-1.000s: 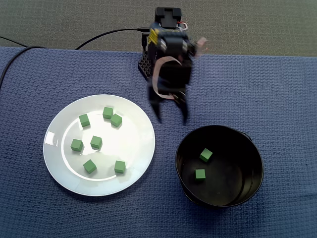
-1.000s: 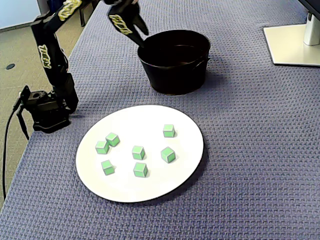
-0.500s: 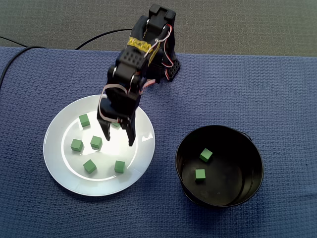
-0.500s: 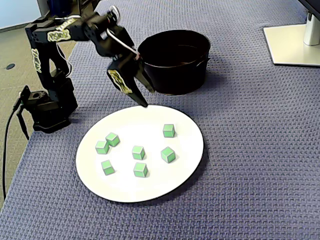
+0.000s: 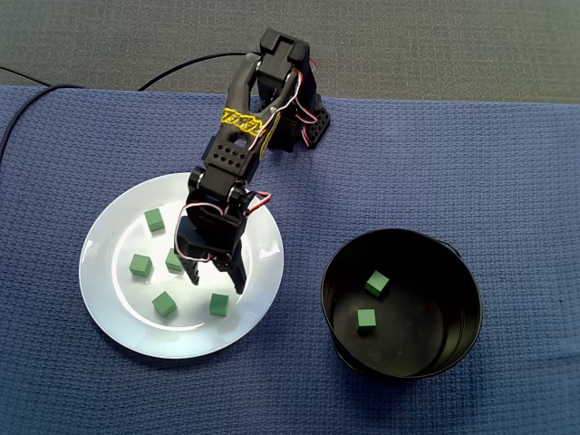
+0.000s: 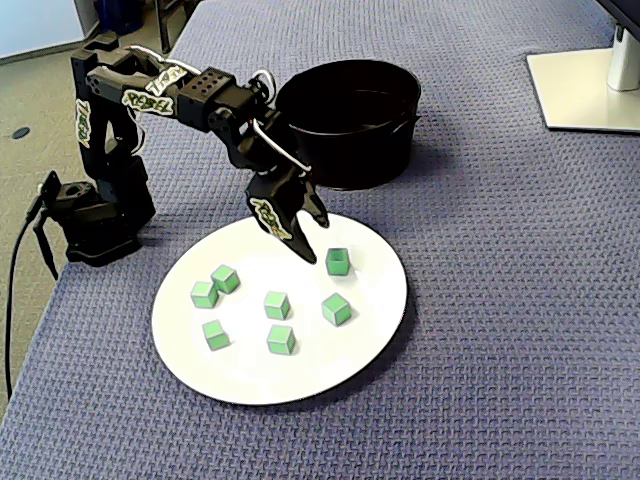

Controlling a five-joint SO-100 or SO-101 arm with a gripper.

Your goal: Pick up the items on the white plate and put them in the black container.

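A white plate (image 5: 113,304) (image 6: 300,375) holds several green cubes; the arm hides some of them in a fixed view. My gripper (image 5: 217,282) (image 6: 316,240) hangs open over the plate's side nearest the container, nothing between its fingers. One green cube (image 5: 218,304) (image 6: 338,261) lies just past the fingertips, apart from them. Another cube (image 5: 175,261) sits beside the left finger in that view. The black container (image 5: 328,313) (image 6: 350,150) holds two green cubes (image 5: 377,284) (image 5: 366,318).
The arm's base (image 5: 304,127) (image 6: 95,220) stands at the edge of the blue cloth, its black cable (image 5: 181,65) running off the table. A white stand base (image 6: 590,90) sits at the far corner beyond the container.
The arm swung from beside the container over to the plate and came down low above the cubes. The gripper stayed open. No cube moved.
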